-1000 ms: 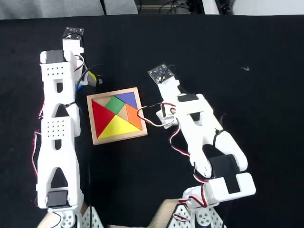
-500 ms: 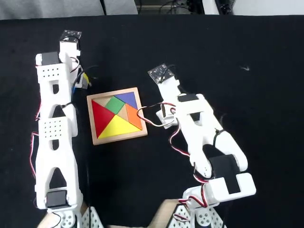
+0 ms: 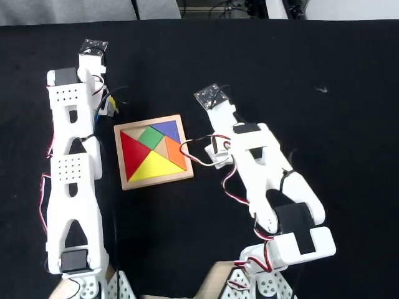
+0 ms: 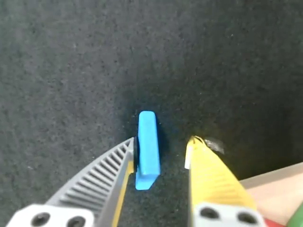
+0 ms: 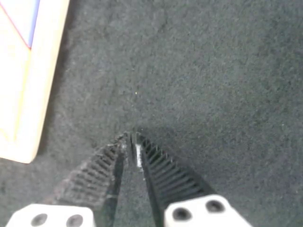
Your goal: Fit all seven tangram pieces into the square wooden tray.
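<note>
While flat blue tangram piece stands edge-up inside my spread left gripper, touching grey finger only: centre first, squeeze gently. Right gripper clenched, empty.

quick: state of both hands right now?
Left hand: open, blue piece standing in the gap, not clamped.
Right hand: shut, empty.

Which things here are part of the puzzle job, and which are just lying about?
Part of the job: wooden tray; coloured pieces inside it; blue piece by the left gripper; right gripper.
Just lying about: black cloth; cables beyond it.
</note>
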### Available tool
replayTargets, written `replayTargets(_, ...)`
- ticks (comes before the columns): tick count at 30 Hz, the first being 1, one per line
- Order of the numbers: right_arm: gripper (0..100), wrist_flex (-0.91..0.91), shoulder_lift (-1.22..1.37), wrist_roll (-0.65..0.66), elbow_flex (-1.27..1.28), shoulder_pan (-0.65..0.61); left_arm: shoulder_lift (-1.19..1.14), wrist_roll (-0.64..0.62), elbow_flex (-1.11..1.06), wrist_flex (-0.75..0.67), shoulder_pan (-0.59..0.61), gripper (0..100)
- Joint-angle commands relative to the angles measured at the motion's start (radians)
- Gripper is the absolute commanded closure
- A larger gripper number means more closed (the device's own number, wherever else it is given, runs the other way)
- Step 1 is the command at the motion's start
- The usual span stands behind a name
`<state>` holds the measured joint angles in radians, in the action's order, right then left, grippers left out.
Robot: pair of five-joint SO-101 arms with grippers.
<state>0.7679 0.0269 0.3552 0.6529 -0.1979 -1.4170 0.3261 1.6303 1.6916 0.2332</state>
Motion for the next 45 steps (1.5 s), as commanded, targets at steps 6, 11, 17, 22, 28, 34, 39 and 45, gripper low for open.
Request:
replayTargets(6, 98.7, -0.009, 0.004, 0.009, -0.048, 0.009, 0.023, 0.011, 0.028, -0.005, 0.018, 87)
replayTargets(11, 98.7, -0.009, 0.004, 0.009, -0.048, 0.009, 0.023, 0.011, 0.030, -0.006, 0.015, 95)
replayTargets(17, 98.7, -0.009, 0.004, 0.009, -0.048, 0.009, 0.043, 0.012, 0.031, 0.008, -0.018, 97)
replayTargets(22, 98.7, -0.009, 0.004, 0.009, -0.048, 0.009, 0.259, 0.087, -0.008, 0.074, -0.107, 97)
replayTargets(28, 98.7, -0.008, -0.004, 0.009, -0.048, 0.015, 0.543, 0.275, -0.329, 0.074, -0.216, 97)
replayTargets(34, 98.7, -0.009, -0.004, 0.006, -0.048, 0.032, 0.850, 0.578, -0.860, 0.066, -0.320, 97)
replayTargets(39, 98.7, -0.017, -0.005, 0.003, -0.054, 0.058, 1.002, 0.724, -1.196, -0.152, -0.318, 97)
replayTargets(45, 98.7, -0.046, 0.002, 0.003, -0.050, 0.055, 1.042, 0.732, -1.547, -0.545, -0.318, 97)
